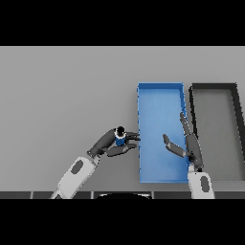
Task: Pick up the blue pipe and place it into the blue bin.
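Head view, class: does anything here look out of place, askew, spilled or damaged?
Nothing stands out. The left hand grips the blue pipe just left of the blue bin, which sits squarely beside the dark bin. The right hand is spread open over the blue bin's right side.

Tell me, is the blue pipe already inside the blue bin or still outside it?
Outside. The left hand holds the blue pipe left of the blue bin.

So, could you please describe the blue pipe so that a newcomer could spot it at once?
Start at the blue bin on the grey table; a black bin sits to its right. Just off the blue bin's left wall, the left hand is curled round the blue pipe. It is a short blue piece with a dark top, the only loose object.
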